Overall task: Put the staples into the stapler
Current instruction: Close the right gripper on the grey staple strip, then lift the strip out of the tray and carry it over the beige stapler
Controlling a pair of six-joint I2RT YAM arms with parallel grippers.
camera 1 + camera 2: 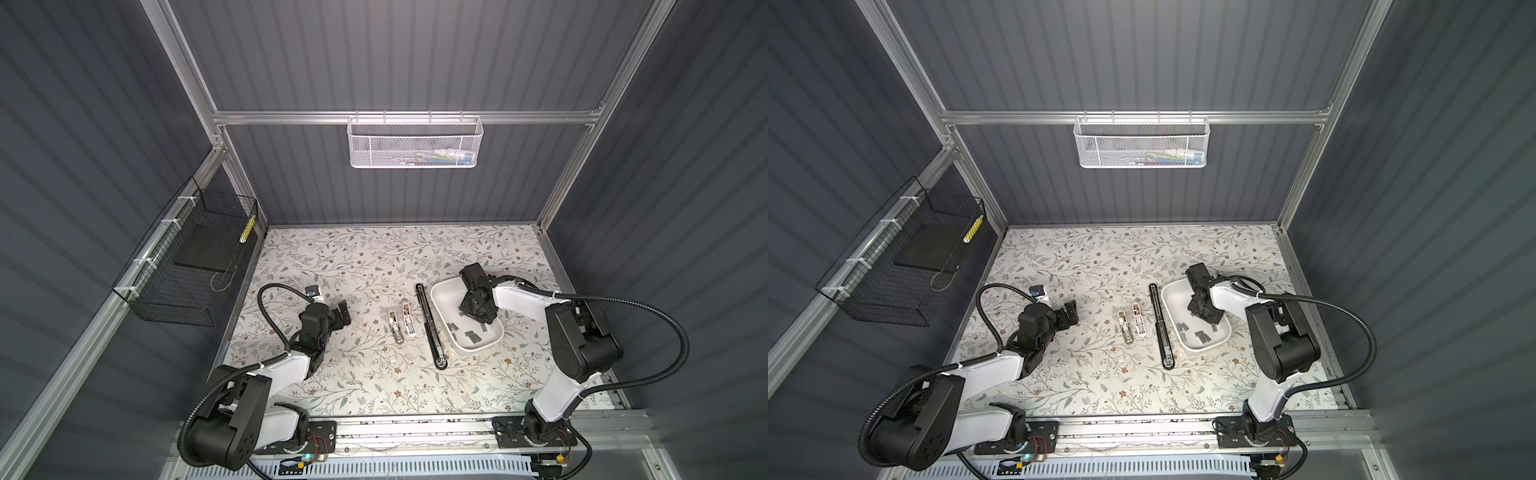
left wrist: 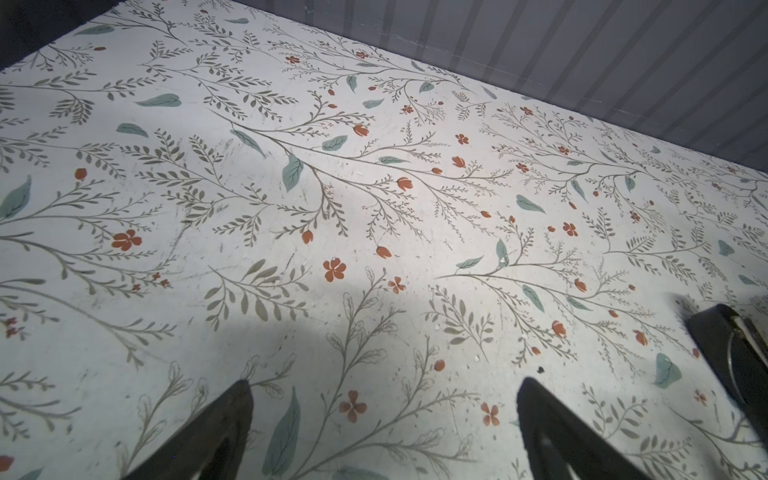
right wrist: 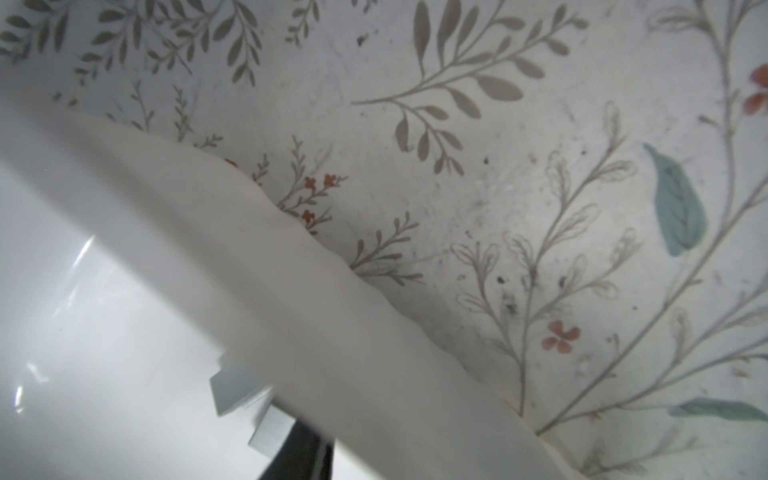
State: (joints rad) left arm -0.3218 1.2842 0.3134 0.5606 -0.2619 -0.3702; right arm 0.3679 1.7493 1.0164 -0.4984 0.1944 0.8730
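Grey staples lie flat in the tray, likely light, stiff and slick, so I would pinch one strip across its long edges; right claw among them, grip unclear, left claw open

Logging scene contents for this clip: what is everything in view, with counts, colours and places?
staples: several visible, grey, in the tray
tray: one, white, table's right half
black stapler: one, opened flat, beside the tray
small stapler-like items: two, silver and white, left of the black stapler
mesh basket: one, white, back rail
wire basket: one, black, left wall, holding a dark slab
table: one, floral
left gripper: open, over bare table
right gripper: in the tray among staples
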